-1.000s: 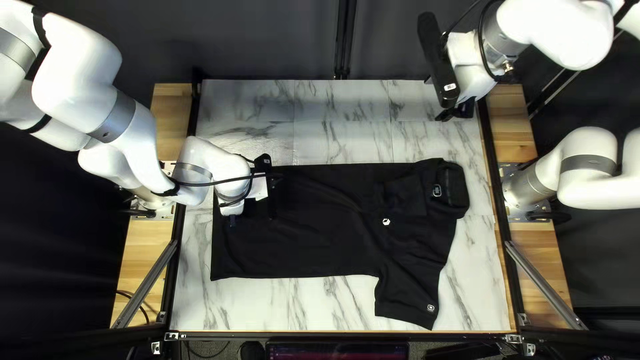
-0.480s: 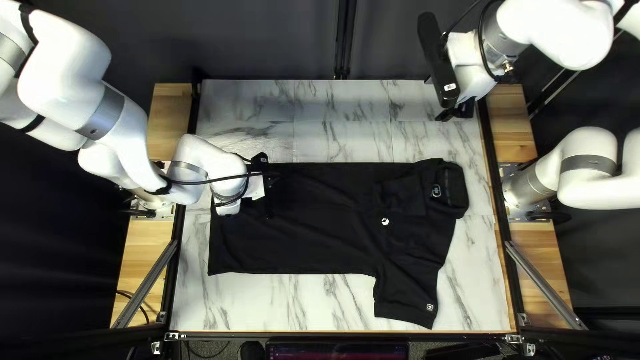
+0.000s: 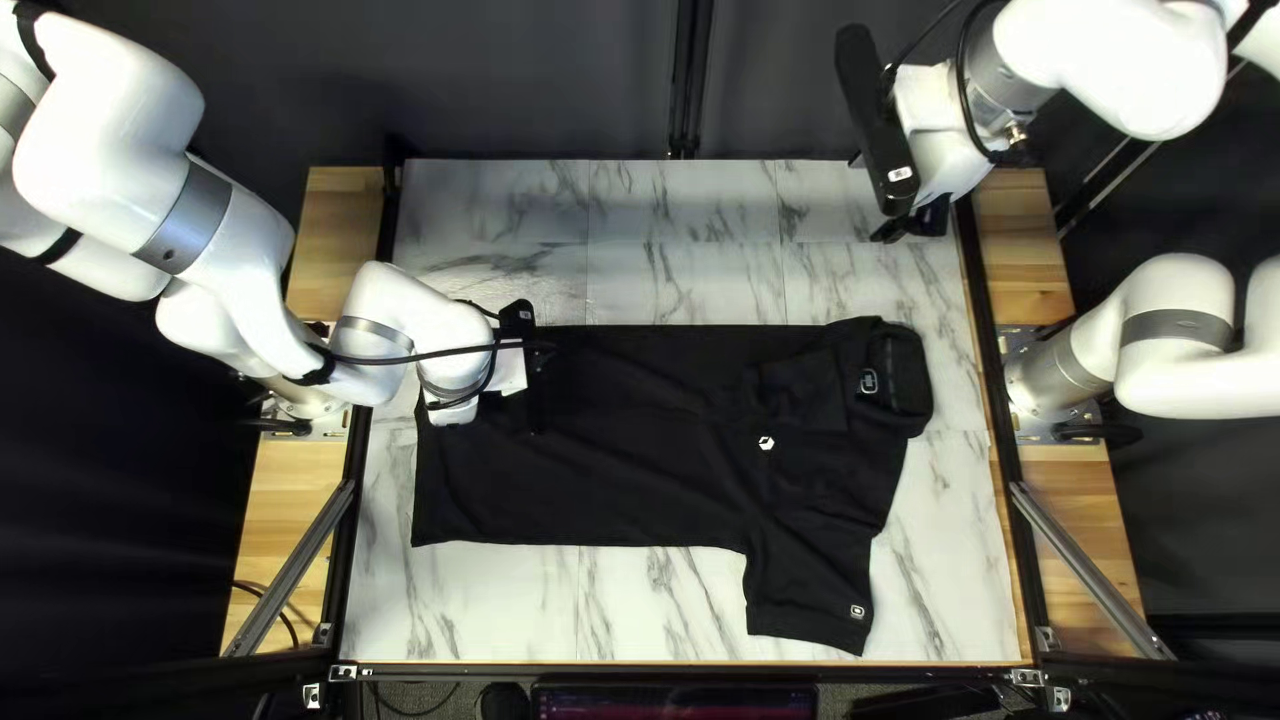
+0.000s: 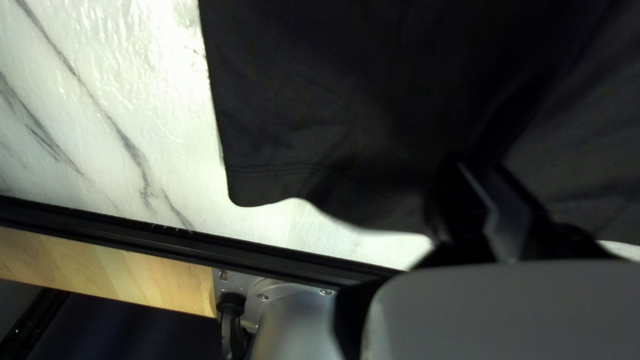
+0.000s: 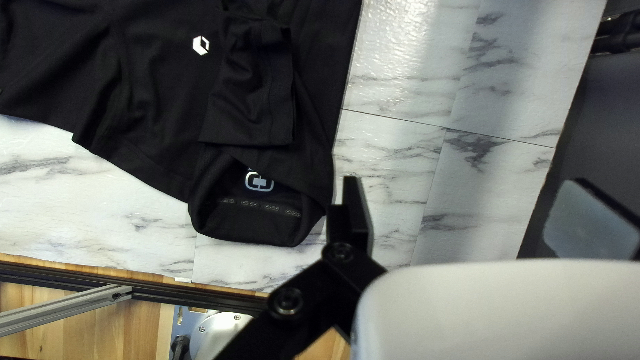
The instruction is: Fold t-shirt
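Near its hem point(image 4: 267, 183), black t-shirt point(image 3: 640, 454) tight within closed left claw point(image 3: 511, 374); right claw point(image 3: 915, 227) wide open

Beyond the t-shirt point(image 3: 640, 480), a broad bare stretch of table point(image 3: 680, 267) gives me room to pass; another strip runs along its near edge, left of the jutting sleeve point(image 3: 814, 587) in the top left view. My left tool point(image 3: 535, 395) and arm point(image 3: 407, 320) block the hem end; my right tool point(image 3: 914, 224) obstructs the far right corner.
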Robot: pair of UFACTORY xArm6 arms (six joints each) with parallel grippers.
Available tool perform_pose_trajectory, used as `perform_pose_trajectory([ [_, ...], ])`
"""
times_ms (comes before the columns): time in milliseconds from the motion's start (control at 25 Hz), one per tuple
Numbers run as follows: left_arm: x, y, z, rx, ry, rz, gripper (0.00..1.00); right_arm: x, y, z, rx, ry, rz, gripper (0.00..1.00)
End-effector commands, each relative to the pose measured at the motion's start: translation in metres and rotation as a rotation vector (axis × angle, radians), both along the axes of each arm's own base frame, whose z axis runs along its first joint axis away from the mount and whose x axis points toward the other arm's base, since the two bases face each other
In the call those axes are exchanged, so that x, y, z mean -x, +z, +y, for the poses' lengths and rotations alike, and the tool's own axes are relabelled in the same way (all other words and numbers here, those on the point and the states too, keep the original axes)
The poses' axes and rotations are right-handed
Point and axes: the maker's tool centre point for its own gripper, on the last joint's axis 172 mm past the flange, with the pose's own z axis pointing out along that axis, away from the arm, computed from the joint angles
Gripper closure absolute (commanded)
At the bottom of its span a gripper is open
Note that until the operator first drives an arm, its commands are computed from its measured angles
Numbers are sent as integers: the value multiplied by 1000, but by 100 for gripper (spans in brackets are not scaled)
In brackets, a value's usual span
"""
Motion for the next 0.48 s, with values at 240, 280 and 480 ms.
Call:
perform_pose_trajectory([
  [240, 0, -4, 1, 4, 0, -4, 31, 0, 0, 0, 0, 0, 0, 0],
  [280, 1, -4, 2, 4, 1, -4, 36, 0, 0, 0, 0, 0, 0, 0],
  [480, 3, -7, 6, 7, 10, -1, 97, 0, 0, 0, 0, 0, 0, 0],
])
